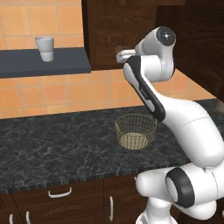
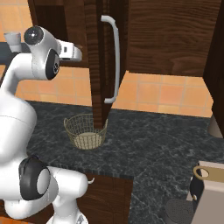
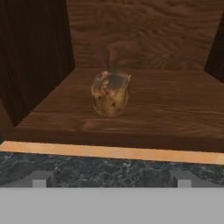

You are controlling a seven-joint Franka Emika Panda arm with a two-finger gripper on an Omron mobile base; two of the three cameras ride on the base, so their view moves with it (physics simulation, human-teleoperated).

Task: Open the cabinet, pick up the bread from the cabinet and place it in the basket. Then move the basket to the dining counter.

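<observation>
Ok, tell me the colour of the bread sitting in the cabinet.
Mottled golden brown with darker patches; the bread shows best in the hand view.

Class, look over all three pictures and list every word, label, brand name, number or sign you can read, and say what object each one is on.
None can be read. The arm's dark forearm panel carries a small pale mark, too small and blurred to read. The white cup, basket, bread, cabinet door and black counter show no writing.
</observation>
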